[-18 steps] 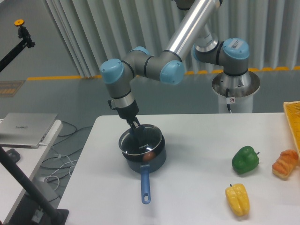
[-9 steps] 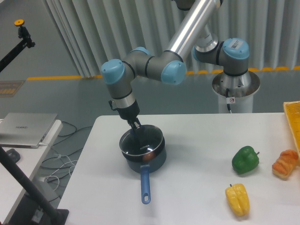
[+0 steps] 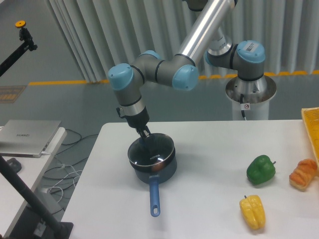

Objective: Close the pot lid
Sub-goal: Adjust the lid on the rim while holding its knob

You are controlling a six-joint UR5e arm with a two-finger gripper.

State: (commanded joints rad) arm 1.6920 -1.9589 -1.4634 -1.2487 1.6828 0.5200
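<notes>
Lid point(image 3: 151, 154), clear glass with a thin metal rim, sits on the pot point(image 3: 154, 168) near the table's point(image 3: 209, 209) left edge; its white lettering reads KONKA; the pincer point(image 3: 146, 140) is clamped on its knob.

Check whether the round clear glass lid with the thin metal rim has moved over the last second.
Yes. The round clear glass lid has shifted slightly right, toward the green pepper, settling over the dark navy saucepan.

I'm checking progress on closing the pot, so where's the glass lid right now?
The pot lid sits atop the pot at the table's left side, with the gripper on its knob.
</notes>
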